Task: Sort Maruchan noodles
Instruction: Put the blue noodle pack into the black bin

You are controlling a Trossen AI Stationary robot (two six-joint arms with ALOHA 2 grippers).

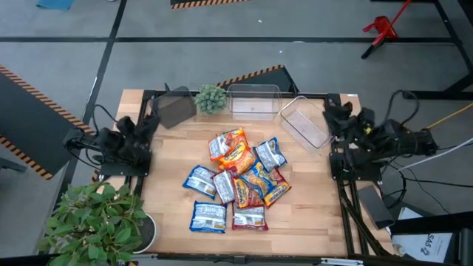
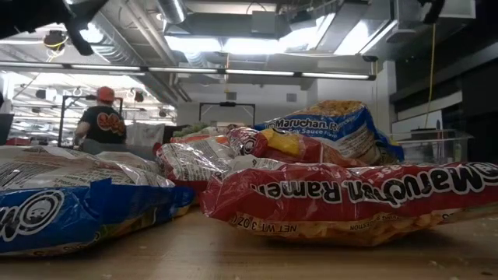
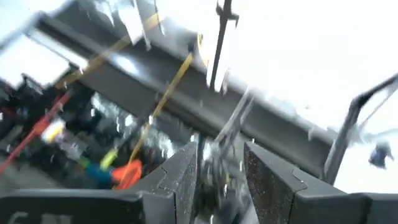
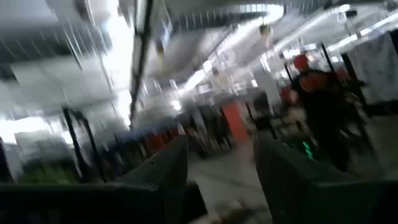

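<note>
The Maruchan noodles (image 1: 236,181) lie in a loose heap at the middle of the wooden table, some overlapping. Blue-and-white packets (image 1: 208,216), orange ones (image 1: 233,151) and red ones (image 1: 250,216) are mixed. In the low view a red packet (image 2: 350,194) and a blue one (image 2: 62,210) lie flat nearest the camera. My left gripper (image 3: 221,152) is drawn back at the table's left edge (image 1: 140,129), raised and open, with nothing between its fingers. My right gripper (image 4: 221,146) stands at the right edge (image 1: 338,122), also raised, open and empty.
Two clear bins (image 1: 255,100) (image 1: 303,122) and a dark bin (image 1: 174,109) stand along the far edge beside a small green plant (image 1: 211,97). A large potted plant (image 1: 96,222) is at the near left corner. A person (image 2: 101,120) stands in the room beyond.
</note>
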